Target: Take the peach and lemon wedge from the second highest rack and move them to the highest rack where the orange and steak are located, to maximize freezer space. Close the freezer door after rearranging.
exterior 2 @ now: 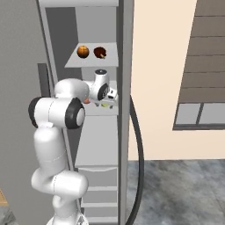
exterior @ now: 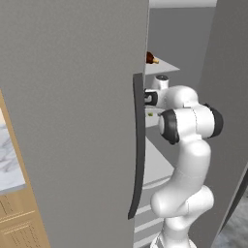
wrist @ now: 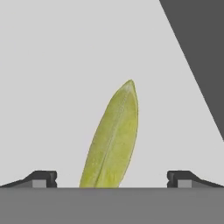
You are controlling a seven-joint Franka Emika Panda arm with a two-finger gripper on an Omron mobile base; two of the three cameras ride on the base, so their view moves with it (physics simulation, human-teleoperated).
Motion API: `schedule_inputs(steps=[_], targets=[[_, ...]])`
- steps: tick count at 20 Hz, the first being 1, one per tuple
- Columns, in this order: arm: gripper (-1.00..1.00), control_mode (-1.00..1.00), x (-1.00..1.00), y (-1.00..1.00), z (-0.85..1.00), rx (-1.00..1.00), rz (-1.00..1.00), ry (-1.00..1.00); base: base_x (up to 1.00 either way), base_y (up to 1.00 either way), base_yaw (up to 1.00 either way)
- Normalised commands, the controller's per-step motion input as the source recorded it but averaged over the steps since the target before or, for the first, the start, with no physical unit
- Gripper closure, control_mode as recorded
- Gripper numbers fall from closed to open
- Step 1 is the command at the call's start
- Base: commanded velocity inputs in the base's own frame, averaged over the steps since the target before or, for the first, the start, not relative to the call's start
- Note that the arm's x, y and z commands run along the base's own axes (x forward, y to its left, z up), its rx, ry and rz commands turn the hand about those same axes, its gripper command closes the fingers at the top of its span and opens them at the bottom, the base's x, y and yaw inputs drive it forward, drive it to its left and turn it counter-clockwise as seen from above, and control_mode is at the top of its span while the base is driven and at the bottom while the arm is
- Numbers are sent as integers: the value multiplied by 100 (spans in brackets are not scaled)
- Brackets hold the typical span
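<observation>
The lemon wedge (wrist: pixel 113 140), yellow-green, lies on the second highest rack (wrist: pixel 52 87), between my open gripper's (wrist: pixel 113 179) two fingertips (wrist: pixel 43 178), apart from both. In the right base view the gripper (exterior 2: pixel 108 101) points down over the lemon wedge (exterior 2: pixel 105 104). The reddish peach (exterior 2: pixel 87 100) sits just left of it, half hidden by my arm. On the highest rack (exterior 2: pixel 112 61) rest the orange (exterior 2: pixel 83 51) and the dark steak (exterior 2: pixel 100 52); the steak (exterior: pixel 151 58) also peeks past the door's edge. The freezer door (exterior: pixel 72 121) stands open at the left.
The open door's dark handle (exterior: pixel 138 145) hangs close to my arm's left side. A lower shelf (exterior 2: pixel 96 145) and drawers (exterior 2: pixel 99 193) lie below. The neighbouring door's curved handle (exterior 2: pixel 137 149) runs down the right. A dark wall (wrist: pixel 201 52) bounds the rack.
</observation>
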Motion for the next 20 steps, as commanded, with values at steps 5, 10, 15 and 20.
schedule_inputs(steps=[5,10,15,20], targets=[[-100,-100,44,0,-5,6,0,0,0,0,0],[-100,-100,42,0,-13,0,0,0,0,0,0],[-100,-100,5,-1,-18,0,-1,0,0,0,0],[-100,-100,-8,-2,-23,0,-7,0,0,0,0]])
